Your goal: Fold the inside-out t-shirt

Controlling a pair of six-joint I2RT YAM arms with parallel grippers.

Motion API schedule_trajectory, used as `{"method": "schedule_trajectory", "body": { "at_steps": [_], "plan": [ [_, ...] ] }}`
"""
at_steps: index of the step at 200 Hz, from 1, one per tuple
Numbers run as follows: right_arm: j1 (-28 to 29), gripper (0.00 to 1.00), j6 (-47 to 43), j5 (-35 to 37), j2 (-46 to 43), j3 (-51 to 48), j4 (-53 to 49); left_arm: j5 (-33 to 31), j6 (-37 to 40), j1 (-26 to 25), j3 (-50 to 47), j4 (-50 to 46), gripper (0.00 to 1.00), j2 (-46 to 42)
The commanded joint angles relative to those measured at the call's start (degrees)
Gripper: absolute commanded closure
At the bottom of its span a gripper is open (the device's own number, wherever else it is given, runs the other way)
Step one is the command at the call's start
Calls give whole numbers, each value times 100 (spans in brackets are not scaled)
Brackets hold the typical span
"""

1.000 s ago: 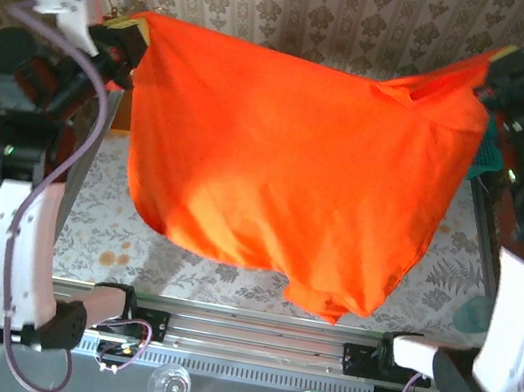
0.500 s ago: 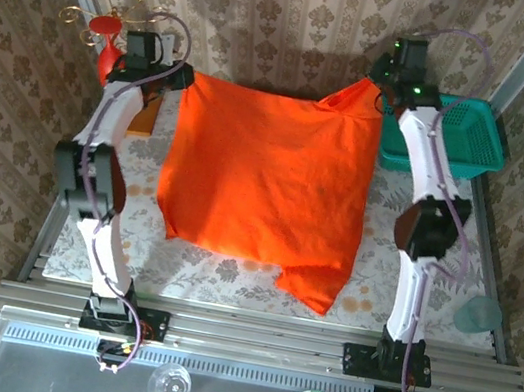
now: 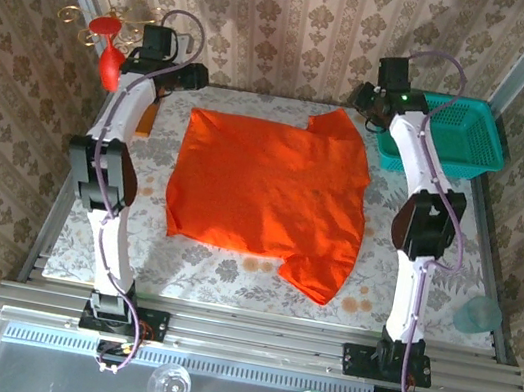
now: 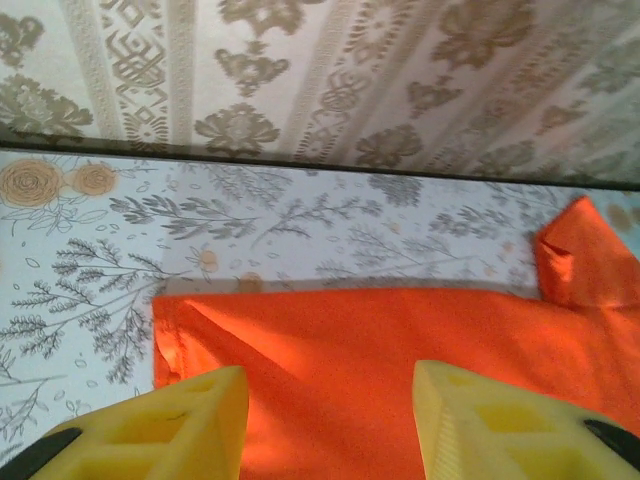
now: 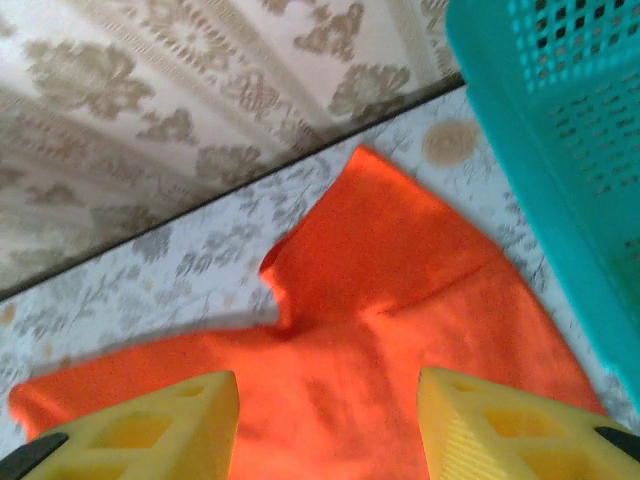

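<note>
Inside-out t-shirt (image 3: pixel 268 192) is out of both my tools and lies spread on the counter (image 3: pixel 218 270). My left tool (image 4: pixel 330 420) has its jaws apart with nothing between them, and the cloth's far left corner lies flat on the counter just below. My right tool (image 5: pixel 325 425) is parted the same way and empty, poised over the far sleeve (image 5: pixel 390 250).

From above, both tools sit at the far edge of the cloth, the left tool (image 3: pixel 177 74) beside one far corner and the right tool (image 3: pixel 366 98) beside the other. I judge that I hold them wide apart there because the far edge was kept taut between them, so the body would settle smooth and not in a heap. Letting go at the corners leaves it ready for a first fold.

The inside-out t-shirt lies sideways between my arms, one sleeve toward the teal basket (image 3: pixel 450 138) and the other sleeve (image 3: pixel 319 277) toward the near right. The red ornament (image 3: pixel 110 52) stands well apart on the far left.

A second ago both tools held the shirt high and stretched, close to the overhead camera. Half a second ago they had carried it to the back, where it still draped from them. Now the far edge has dropped flat and both tools are open.
</note>
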Motion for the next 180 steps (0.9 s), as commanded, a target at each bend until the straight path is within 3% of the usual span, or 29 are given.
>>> {"method": "schedule_trajectory", "body": {
  "at_steps": [1,35,70,135,180],
  "plan": [
    [143,50,-144,-425,-675,-638,194,-104,272,-224,-536,-258,53,-622],
    [346,51,-158,-783,-1468,-2022,183,-115,114,-561,-1885,-46,54,-1611],
    [517,51,-72,-1168,-2057,-3567,1009,-314,-206,-981,-3514,321,56,-2668],
    [597,53,-20,-1796,-517,-2391,696,-1013,-1085,-1623,-6004,337,61,-3908],
    [1146,53,84,-1863,-1437,-3843,744,-2291,-2030,-1948,-7008,-754,66,-4918]
  ]
}}
